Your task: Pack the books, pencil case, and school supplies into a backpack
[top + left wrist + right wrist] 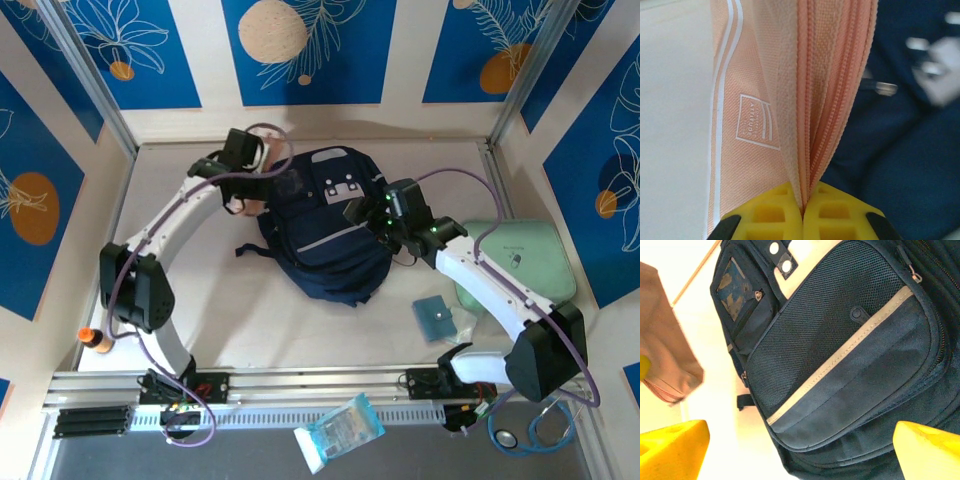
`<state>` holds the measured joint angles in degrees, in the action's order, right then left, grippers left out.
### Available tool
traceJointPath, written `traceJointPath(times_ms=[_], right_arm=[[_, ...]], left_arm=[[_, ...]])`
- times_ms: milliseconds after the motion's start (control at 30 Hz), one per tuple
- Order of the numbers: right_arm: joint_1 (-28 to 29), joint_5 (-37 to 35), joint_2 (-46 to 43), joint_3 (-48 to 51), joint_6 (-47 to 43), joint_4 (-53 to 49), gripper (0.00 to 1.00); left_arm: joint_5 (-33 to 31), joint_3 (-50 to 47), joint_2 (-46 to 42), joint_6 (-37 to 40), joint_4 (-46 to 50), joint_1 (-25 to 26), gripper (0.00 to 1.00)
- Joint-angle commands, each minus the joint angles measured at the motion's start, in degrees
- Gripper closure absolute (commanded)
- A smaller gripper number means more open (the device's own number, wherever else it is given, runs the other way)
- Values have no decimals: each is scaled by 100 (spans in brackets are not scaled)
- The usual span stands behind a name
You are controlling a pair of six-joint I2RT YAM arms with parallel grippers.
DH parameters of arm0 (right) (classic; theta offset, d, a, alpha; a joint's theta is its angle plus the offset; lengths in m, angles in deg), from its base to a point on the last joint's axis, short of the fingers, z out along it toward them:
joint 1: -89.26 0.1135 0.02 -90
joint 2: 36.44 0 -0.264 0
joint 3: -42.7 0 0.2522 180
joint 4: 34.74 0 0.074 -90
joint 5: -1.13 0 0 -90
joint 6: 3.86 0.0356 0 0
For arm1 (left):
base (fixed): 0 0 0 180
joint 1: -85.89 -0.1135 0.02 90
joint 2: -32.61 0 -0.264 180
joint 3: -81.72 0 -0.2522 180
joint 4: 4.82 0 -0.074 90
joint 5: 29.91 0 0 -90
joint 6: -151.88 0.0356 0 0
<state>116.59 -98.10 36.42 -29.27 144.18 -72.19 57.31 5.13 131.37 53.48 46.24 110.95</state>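
Note:
The navy backpack (322, 235) lies flat mid-table with its mesh front pocket and pale stripe (840, 357) facing up. My left gripper (803, 210) is shut on the zipper edge of the peach-pink pencil case (752, 100). It holds the case at the backpack's upper left corner (248, 203). My right gripper (800, 452) hangs open over the backpack's front pocket, with nothing between its yellow fingers (670, 450). Of the school supplies, a teal square pad (435, 318) lies at right and an orange-capped tube (92, 340) at the left edge. The books are out of view.
A mint-green case (525, 262) sits at the right wall under the right arm. A plastic-wrapped packet (340, 430) and a stethoscope (535, 430) lie in front of the rail. Walls close in the table on three sides.

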Motion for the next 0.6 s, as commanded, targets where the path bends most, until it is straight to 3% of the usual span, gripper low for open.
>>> traceJointPath(times_ms=[0,167,400,567], right_arm=[[-186,712,-141,169,-32,444,5],[-272,1017,0,114,-40,505,5],[-521,1488,314,79,352,737,10],[-589,1774,352,85,422,1207,11]], left_arm=[[1497,-474,-164,-347,-669,415,95],[2303,-845,-259,-746,-1107,836,94],[2825,-878,-157,-1200,-1242,1066,91],[2837,-949,-70,-1260,-1329,1187,89]])
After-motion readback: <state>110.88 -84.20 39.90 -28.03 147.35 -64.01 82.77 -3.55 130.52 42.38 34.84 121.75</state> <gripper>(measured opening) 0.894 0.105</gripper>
